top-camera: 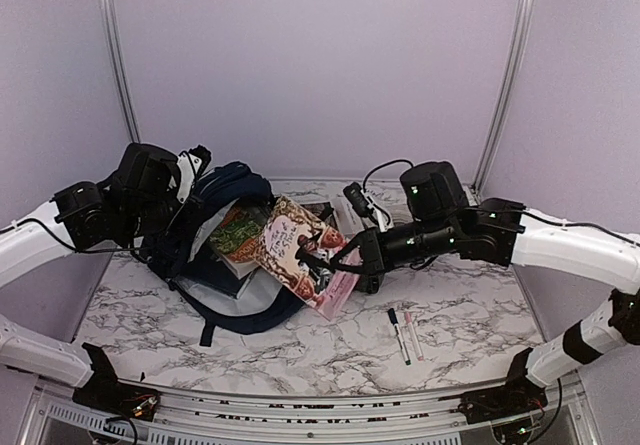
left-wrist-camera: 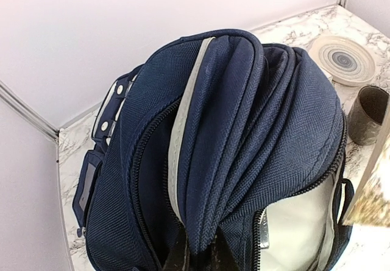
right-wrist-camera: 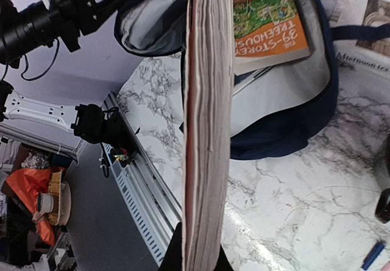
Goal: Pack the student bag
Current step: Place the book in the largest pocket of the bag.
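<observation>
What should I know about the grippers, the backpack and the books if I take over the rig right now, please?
Left gripper: shut on a fold at the top of the backpack, holding its mouth open.
Right gripper: shut on the pink book, which is tilted at the backpack's opening and not yet inside.
Done: an orange and green book lies in the backpack.
Left: slide the pink book in. The pens on the table are probably next.
</observation>
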Controlling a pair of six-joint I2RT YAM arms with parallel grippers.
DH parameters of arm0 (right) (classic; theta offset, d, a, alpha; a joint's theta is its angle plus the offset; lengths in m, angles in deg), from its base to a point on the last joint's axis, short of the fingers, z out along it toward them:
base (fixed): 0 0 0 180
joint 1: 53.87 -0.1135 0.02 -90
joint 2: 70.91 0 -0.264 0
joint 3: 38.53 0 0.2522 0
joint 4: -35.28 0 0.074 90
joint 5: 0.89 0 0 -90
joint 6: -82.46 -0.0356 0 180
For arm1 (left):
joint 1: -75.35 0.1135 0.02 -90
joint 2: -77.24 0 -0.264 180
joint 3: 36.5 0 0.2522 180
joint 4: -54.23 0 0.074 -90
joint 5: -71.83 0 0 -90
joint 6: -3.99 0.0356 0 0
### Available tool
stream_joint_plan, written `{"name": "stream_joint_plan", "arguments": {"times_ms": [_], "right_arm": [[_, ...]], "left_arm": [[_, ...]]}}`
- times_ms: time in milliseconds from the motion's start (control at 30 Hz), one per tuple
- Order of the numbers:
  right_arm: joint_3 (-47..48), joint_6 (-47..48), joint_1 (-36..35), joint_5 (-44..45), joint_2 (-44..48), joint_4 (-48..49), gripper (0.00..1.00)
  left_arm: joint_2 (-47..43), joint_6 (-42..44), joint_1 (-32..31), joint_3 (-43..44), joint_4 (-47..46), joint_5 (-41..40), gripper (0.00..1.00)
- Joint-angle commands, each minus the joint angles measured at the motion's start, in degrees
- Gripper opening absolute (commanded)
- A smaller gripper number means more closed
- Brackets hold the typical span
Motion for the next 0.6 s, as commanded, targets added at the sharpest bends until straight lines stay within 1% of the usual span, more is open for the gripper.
{"name": "stream_joint_plan", "arguments": {"times_ms": [0, 33, 100, 133, 167, 233, 400, 467, 567], "right_arm": [[0.33, -10.84, 0.17, -12.8, -9.76, 8.02, 0.0], [0.7, -12.67, 0.86, -14.57, -12.02, 10.73, 0.0], [1.95, -16.81, 1.71, -16.42, -16.13, 19.55, 0.0], [4.08, -17.77, 2.13, -17.21, -18.82, 22.41, 0.0], [7.7, -17.74, 2.49, -17.4, -21.84, 22.54, 0.0], [16.11, -15.32, 2.98, -16.53, -28.26, 19.77, 0.0], [31.09, -19.52, 4.22, -17.3, -41.95, 21.03, 0.0], [36.06, -20.21, 4.25, -15.9, -46.73, 20.39, 0.0], [40.56, -23.39, 4.35, -14.59, -51.24, 23.07, 0.0]], "left_arm": [[-4.61, 2.01, -0.59, 1.54, -4.61, -1.31, 0.0], [-5.08, 2.01, -0.64, 1.74, -4.62, -0.95, 0.0], [-5.88, 2.07, -0.68, 2.05, -4.52, -0.14, 0.0], [-6.33, 2.16, -0.75, 2.27, -4.51, 0.2, 0.0], [-6.77, 2.18, -0.83, 2.49, -4.47, 0.52, 0.0], [-7.66, 2.43, -1.01, 2.9, -4.47, 1.45, 0.0], [-9.78, 4.15, -1.28, 2.84, -4.26, 2.15, 0.0], [-10.45, 5.01, -1.3, 2.55, -4.28, 2.37, 0.0], [-10.71, 6.62, -1.3, 2.47, -4.37, 3.12, 0.0]]}}
